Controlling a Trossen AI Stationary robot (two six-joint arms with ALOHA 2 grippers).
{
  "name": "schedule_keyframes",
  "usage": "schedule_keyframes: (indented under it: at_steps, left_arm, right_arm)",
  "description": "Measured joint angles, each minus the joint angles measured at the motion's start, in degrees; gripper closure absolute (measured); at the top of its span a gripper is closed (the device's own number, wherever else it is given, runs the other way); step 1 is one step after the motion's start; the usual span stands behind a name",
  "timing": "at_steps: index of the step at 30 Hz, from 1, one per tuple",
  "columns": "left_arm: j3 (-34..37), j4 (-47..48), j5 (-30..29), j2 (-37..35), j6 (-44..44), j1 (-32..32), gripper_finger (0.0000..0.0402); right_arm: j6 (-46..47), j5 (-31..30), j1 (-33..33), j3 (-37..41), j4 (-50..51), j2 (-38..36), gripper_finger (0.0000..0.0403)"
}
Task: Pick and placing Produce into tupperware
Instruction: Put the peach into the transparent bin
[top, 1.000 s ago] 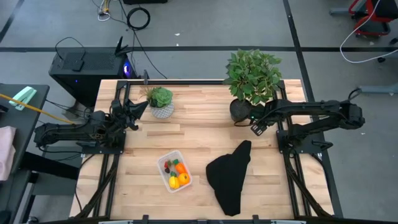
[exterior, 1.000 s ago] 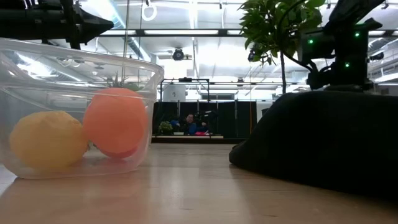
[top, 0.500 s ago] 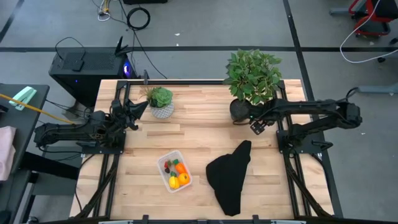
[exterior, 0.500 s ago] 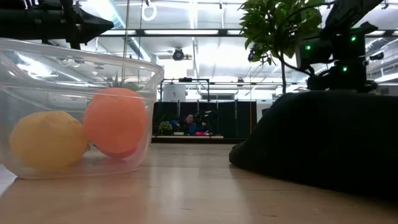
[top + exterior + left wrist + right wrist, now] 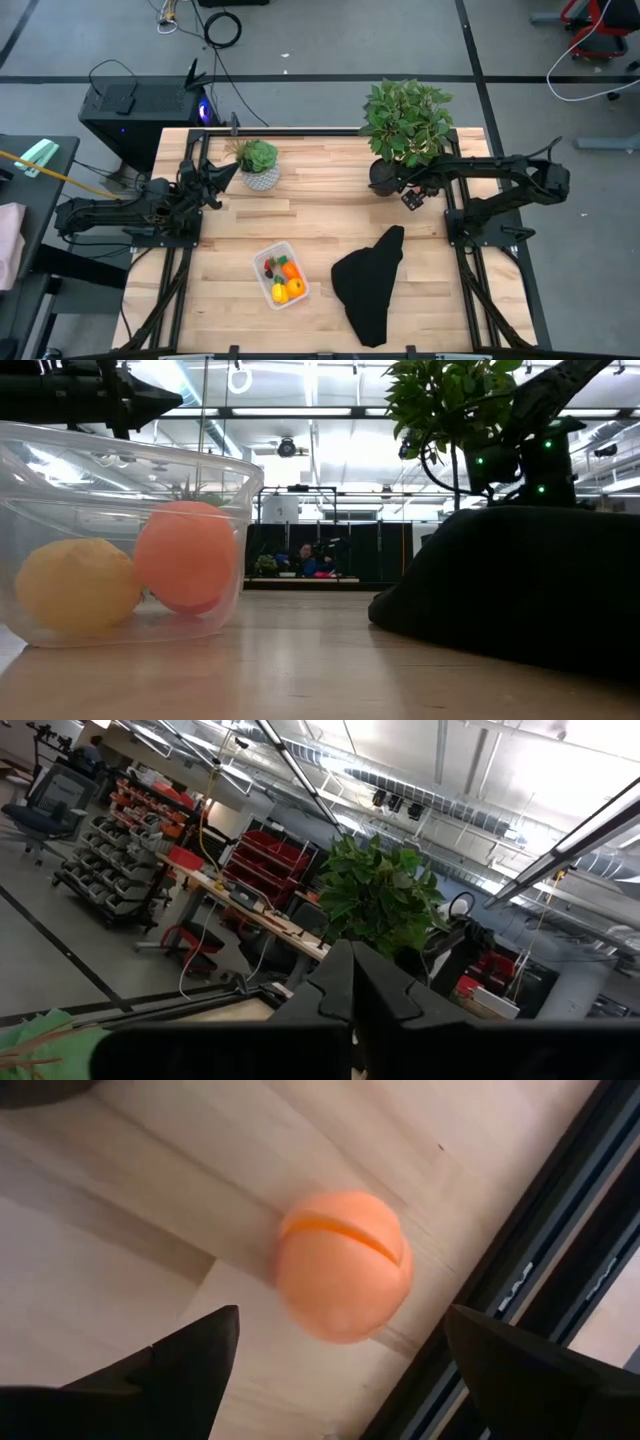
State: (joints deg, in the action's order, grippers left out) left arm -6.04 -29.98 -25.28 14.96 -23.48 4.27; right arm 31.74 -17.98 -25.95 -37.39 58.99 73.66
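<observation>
A peach toy fruit [image 5: 343, 1265] with a slit across it lies on the wood close to the table's dark right rail. My right gripper [image 5: 340, 1380] is open above it, one finger on each side, not touching; in the high view it [image 5: 410, 196] hovers by the big plant's pot and hides the fruit. The clear tupperware [image 5: 258, 257] stands near the table's near edge and holds orange, yellow and red toy produce [image 5: 288, 280]. Its wall [image 5: 240, 490] fills the low view's left. My left gripper [image 5: 226, 175] waits shut at the left, by the small plant.
A large leafy potted plant [image 5: 405, 120] stands at the far right, right beside my right gripper. A small potted plant [image 5: 258, 160] is at the far left of centre. A black cloth [image 5: 368, 285] lies crumpled right of the tupperware. Bare wood lies between them.
My right gripper has moved a little toward the table's left and far edge, closer to the big plant's pot. Everything else has stayed in place.
</observation>
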Motion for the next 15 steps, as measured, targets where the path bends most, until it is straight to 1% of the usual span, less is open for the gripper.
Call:
schedule_keyframes:
  at_steps: [6,12,15]
  left_arm:
    - [0.0,0.05,0.04,0.01,-1.42,0.0,0.038]
    - [0.0,0.11,0.04,0.01,-1.4,0.0,0.0395]
    - [0.0,0.31,0.04,0.02,-1.39,0.0,0.0396]
  right_arm:
    - [-1.0,1.28,-2.66,0.0,-1.07,1.79,0.0041]
    - [-2.75,3.03,-3.61,0.0,-2.61,2.98,0.0045]
    - [-3.27,3.2,-3.61,0.0,-3.19,3.49,0.0047]
